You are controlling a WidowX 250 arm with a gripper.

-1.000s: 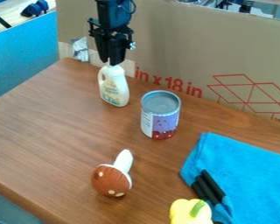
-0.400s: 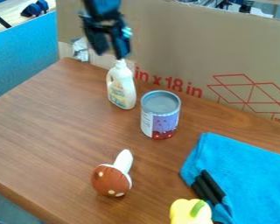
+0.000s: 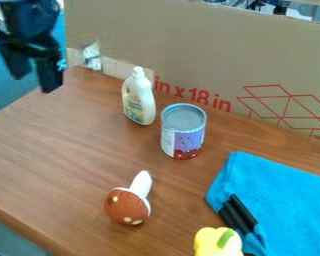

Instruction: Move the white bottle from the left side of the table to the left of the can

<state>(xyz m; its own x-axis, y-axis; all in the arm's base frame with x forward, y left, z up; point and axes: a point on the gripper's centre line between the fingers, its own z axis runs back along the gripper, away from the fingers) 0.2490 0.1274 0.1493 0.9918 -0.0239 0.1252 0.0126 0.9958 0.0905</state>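
Note:
The black gripper (image 3: 34, 84) hangs over the table's back left edge, open, with nothing between its fingers. To its right, apart from it, a white bottle (image 3: 138, 100) stands upright near the cardboard. A can (image 3: 183, 134) with a purple and red label stands just in front and to the right of the bottle. Farther forward lies a brown and white mushroom toy (image 3: 128, 204). A yellow pepper toy (image 3: 217, 242) is at the front edge of the view, beside a blue cloth (image 3: 289, 200) with black sticks (image 3: 239, 214) on it.
A cardboard wall (image 3: 209, 50) with red print runs along the back of the wooden table (image 3: 62, 150). A blue panel (image 3: 9, 85) stands behind the left edge. A silvery crumpled piece (image 3: 92, 56) is on the cardboard.
The gripper has moved left, away from the bottle, and its fingers are now spread. The bottle, which it was at a second ago, has shifted slightly right and stands free.

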